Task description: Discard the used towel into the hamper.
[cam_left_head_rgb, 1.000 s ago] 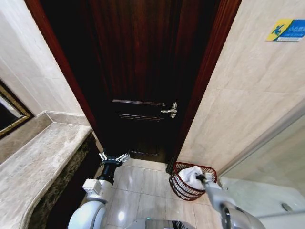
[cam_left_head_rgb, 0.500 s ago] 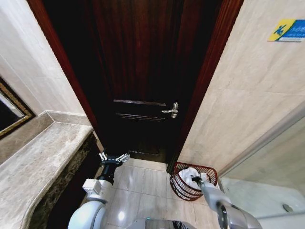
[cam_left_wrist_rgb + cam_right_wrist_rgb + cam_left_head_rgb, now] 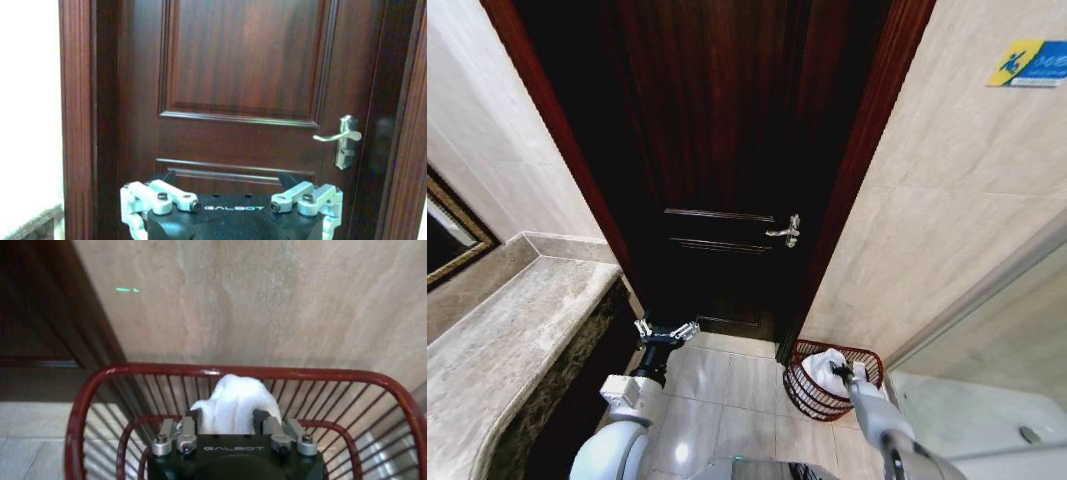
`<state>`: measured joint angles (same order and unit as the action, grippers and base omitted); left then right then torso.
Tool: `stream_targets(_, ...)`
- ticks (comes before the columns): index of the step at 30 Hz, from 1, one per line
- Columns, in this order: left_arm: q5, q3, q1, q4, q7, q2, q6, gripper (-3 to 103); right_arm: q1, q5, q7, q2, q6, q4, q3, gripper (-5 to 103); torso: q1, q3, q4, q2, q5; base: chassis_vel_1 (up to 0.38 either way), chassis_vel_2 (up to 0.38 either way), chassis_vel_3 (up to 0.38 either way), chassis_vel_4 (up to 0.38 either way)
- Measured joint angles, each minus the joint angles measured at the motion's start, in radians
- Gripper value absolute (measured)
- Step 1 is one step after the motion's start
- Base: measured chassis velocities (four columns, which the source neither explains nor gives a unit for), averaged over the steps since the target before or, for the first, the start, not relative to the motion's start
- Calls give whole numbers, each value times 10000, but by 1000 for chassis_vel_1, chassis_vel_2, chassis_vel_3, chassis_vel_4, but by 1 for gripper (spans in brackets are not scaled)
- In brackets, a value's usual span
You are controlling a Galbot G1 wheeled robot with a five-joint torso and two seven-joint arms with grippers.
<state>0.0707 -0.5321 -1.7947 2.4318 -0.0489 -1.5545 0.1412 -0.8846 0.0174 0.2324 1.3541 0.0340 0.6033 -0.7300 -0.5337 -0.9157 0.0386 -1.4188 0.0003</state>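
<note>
1. the right claw (image 3: 227,432) is down inside the rim of the hamper (image 3: 107,385), opening to let go of the white towel (image 3: 233,400), whose free end stands up between the fingers.
2. in the head view the hamper (image 3: 807,390) sits on the floor at about 5 o'clock, in the corner between the door (image 3: 727,150) frame and the tiled wall; the towel (image 3: 827,362) shows as a white lump within its rim, with the right claw (image 3: 845,372) on it.
3. releasing the towel this low looks deliberate: let go from here, it should drop inside the wire wall and not drape over the rim.
4. the left claw (image 3: 665,333) hangs spread wide and empty at about 7 o'clock, facing the door, clear of the hamper so it does not get in the way.
5. judged from this, the towel is placed and now being released.
</note>
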Motion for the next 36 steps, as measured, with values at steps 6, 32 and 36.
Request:
stream_targets(6,0,0,0,0,-1,1,0,100,-2641,1835,-31,-45,-69,3770,-15,71,3,1,0,-2,-3,0,0,0,0)
stream_targets(32,0,0,0,0,0,0,0,100,-11609,2700,-2046,1289,4245,14225,-1043,100,1,0,-1,-1,-5,0,0,0,0)
stream_targets(36,0,0,0,0,0,1,-1,100,-11779,2191,-2219,1278,4943,14588,-809,100,1,0,-1,-1,-2,0,0,0,0)
